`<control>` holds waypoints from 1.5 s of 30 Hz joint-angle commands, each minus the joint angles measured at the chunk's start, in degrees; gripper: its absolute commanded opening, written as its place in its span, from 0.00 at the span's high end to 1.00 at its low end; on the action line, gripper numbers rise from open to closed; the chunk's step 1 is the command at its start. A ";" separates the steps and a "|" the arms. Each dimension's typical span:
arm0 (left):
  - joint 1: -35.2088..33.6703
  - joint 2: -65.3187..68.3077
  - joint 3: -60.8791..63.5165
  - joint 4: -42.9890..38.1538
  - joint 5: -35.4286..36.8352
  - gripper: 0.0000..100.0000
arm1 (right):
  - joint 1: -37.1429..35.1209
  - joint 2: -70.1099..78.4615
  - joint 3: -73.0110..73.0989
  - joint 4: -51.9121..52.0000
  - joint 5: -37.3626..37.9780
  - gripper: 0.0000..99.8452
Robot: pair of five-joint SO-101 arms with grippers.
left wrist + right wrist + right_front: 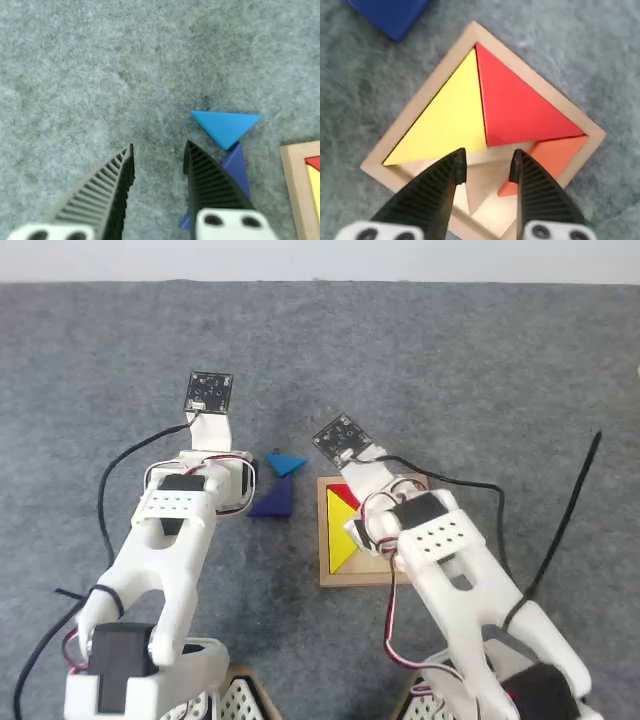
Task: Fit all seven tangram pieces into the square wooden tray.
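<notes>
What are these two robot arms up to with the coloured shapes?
They are filling a square wooden tray with tangram pieces. A yellow triangle, a red triangle and an orange piece lie in it. The right gripper hangs open over the tray's bare wood. The left gripper, also open, is above the carpet beside a light blue triangle and a dark blue piece, both outside the tray.

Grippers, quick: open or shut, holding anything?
Left gripper: open, holding nothing, near the light blue triangle.
Right gripper: open, holding nothing, above the tray.
</notes>
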 commanded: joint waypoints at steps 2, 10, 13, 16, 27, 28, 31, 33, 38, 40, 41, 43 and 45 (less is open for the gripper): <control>0.18 -2.55 -0.13 -1.41 -0.70 0.84 | 2.42 3.56 -0.35 -1.36 0.70 0.86; 0.26 -2.55 -0.13 -1.49 -0.70 0.84 | 4.00 3.12 0.00 1.01 3.87 0.86; 0.26 -2.55 -0.13 -1.49 -0.70 0.84 | 5.76 1.89 1.85 0.75 5.98 0.86; 0.26 -2.55 -0.13 -1.49 -0.70 0.84 | 8.40 1.89 3.87 -0.22 5.98 0.86; 0.35 -2.55 -0.13 -1.41 -0.70 0.84 | 8.40 1.45 6.42 -1.80 5.89 0.86; 0.35 -2.55 -0.13 -1.41 -0.70 0.84 | 8.40 1.45 6.42 -1.80 5.89 0.86; 0.35 -2.55 -0.13 -1.41 -0.70 0.84 | 8.57 1.89 6.24 -1.80 5.89 0.86; 0.35 -2.55 -0.13 -1.41 -0.70 0.84 | 9.01 1.27 6.07 -1.89 5.89 0.86; 0.35 -2.55 -0.13 -1.41 -0.70 0.84 | 8.57 -4.35 5.45 -1.10 3.08 0.86; 0.35 -2.55 -0.13 -1.41 -0.70 0.84 | 7.08 -7.60 5.54 1.54 3.08 0.86; 0.35 -2.55 -0.13 -1.41 -0.70 0.84 | 6.11 -8.84 5.54 2.95 3.08 0.86; 0.44 -2.55 -0.13 -1.41 -0.70 0.84 | 4.09 -10.59 6.24 4.09 2.81 0.86; 0.44 -2.55 -0.13 -1.41 -0.70 0.84 | 3.30 -10.59 7.38 3.38 2.73 0.86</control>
